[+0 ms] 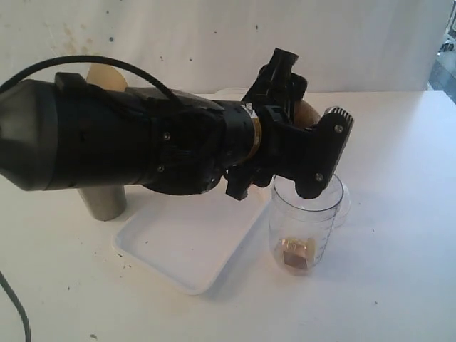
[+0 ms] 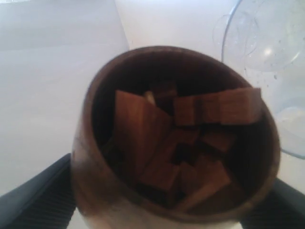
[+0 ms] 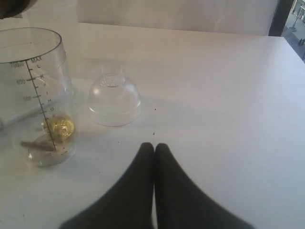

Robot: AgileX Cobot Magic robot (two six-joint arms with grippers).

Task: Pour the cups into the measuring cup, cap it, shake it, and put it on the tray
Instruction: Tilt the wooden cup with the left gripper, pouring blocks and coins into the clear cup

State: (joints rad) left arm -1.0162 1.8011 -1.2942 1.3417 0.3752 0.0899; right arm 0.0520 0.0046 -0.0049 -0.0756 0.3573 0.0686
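**Left tool has the wooden cup above the measuring cup**

We see the left tool (image 2: 164, 198) spread wide, clamped on both sides of the wooden cup (image 2: 93, 186), just above the measuring cup (image 1: 308, 214). Wood pieces (image 2: 143, 133) sit inside the wooden cup. The measuring cup stands upright on the worktop (image 1: 399, 271), well in from its far edge, beside a tray (image 1: 189, 246) corner. The cap (image 3: 114, 98) rests just beside it. The right tool (image 3: 153, 149) is fully closed and empty.
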